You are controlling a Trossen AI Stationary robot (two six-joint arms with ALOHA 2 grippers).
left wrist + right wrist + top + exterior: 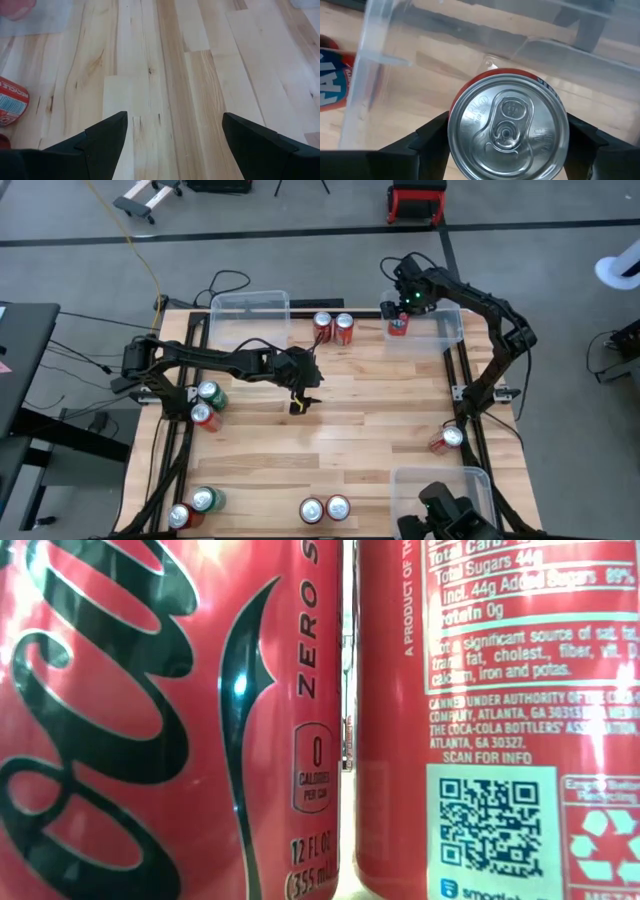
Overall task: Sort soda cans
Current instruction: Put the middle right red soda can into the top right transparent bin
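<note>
The right gripper [502, 137] was over the clear bin [445, 330] at the table's far right corner, its fingers [427, 135] on either side of a red can [398, 326] standing upright inside that bin, though I couldn't tell if they were actually squeezing it. The left gripper [172, 132] hung over bare wood near the middle of the table [370, 420] with its fingers spread wide and nothing between them. The other soda cans [333, 327] sat scattered in pairs along the far, left and near edges, plus one standing near the right edge.

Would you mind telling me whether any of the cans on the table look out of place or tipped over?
One red can near the table's right edge stands upright, like the others seen from above.
</note>
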